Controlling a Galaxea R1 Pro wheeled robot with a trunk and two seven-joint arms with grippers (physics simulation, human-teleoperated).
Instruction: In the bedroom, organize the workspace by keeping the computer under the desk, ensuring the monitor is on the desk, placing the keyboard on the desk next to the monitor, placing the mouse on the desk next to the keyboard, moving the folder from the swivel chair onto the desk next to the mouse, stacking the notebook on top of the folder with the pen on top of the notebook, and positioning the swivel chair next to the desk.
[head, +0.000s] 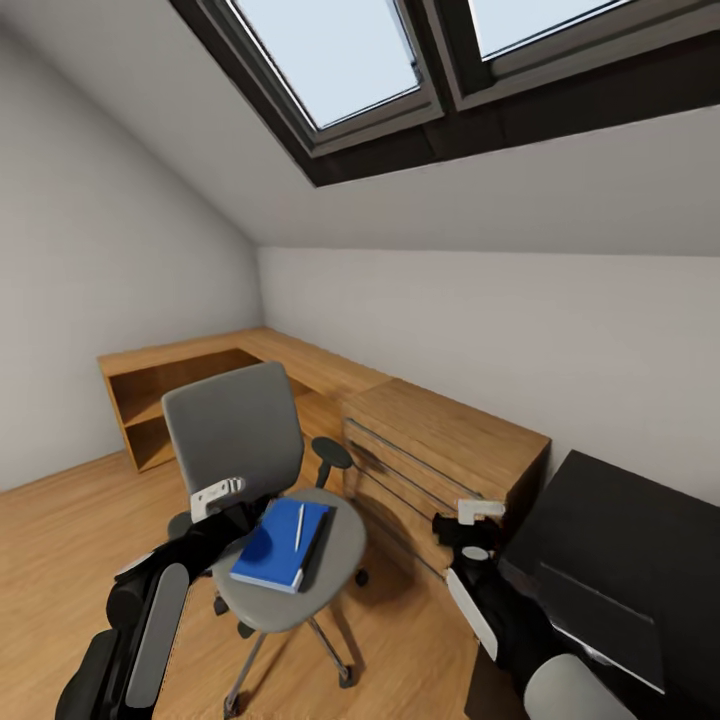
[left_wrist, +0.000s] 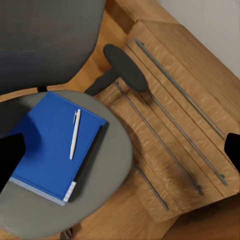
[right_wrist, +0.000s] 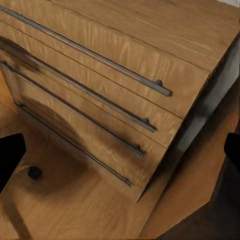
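Facing a corner desk (head: 330, 370) under a sloped ceiling with skylights, with the swivel chair (head: 262, 480) parked in front of the drawer unit (head: 430, 470). On the chair seat: a blue notebook (head: 280, 545) stacked over a dark folder (head: 318, 548) whose edge peeks out along one side, and a white pen (head: 299, 526) lying on the notebook cover — already piled in the wanted order, only on the wrong support. Seen closer from the left wrist: notebook (left_wrist: 52, 145), pen (left_wrist: 74, 134), folder edge (left_wrist: 90, 160), grey seat rim (left_wrist: 117, 150), armrest pad (left_wrist: 125, 67) close against the drawer front (left_wrist: 175, 120). Left hand (head: 222, 495) raised beside the chair back and near the stack, fingers apart, dark tips at opposite edges of its wrist picture, nothing between them; probably poised so as to reach down onto the pile. Right hand (head: 478, 520) held low by the drawer corner, likewise spread and empty, looking onto the drawer pulls (right_wrist: 100, 60) and floor (right_wrist: 75, 210). Black bulk (head: 610, 560) at the right, possibly the computer; cannot tell. Wooden surface bare in the part seen. Likely next: pen off first, since a loose pen would roll when the stack tilts.
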